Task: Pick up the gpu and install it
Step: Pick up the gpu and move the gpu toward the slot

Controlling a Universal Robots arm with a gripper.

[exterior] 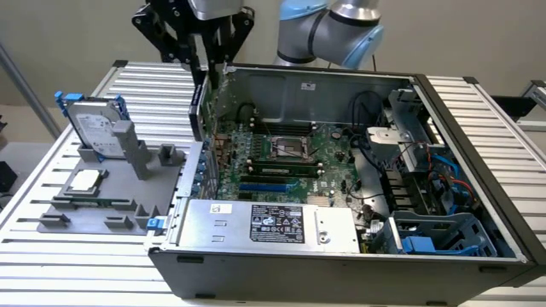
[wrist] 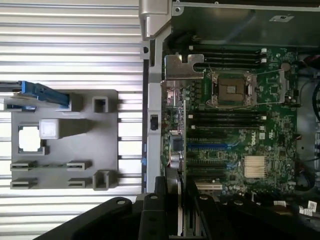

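My gripper [exterior: 204, 64] is shut on the gpu [exterior: 199, 105], a thin card that hangs upright with its green face showing. It hangs just over the rear wall at the exterior view's left of the open computer case [exterior: 341, 272]. In the wrist view the black fingers [wrist: 150, 215] clamp the card edge-on, and its silver end bracket [wrist: 181, 67] stands out at the far end. The green motherboard [exterior: 282, 150] lies inside the case, close beside the card. Its expansion slots [wrist: 215, 146], one of them blue, have nothing in them.
A grey holder tray [exterior: 94, 214] sits on the slatted table at the exterior view's left of the case. It carries a silver hard drive in a blue frame [exterior: 94, 125] and a small square processor chip [exterior: 88, 180]. The power supply [exterior: 265, 224] and cables fill the case's near side.
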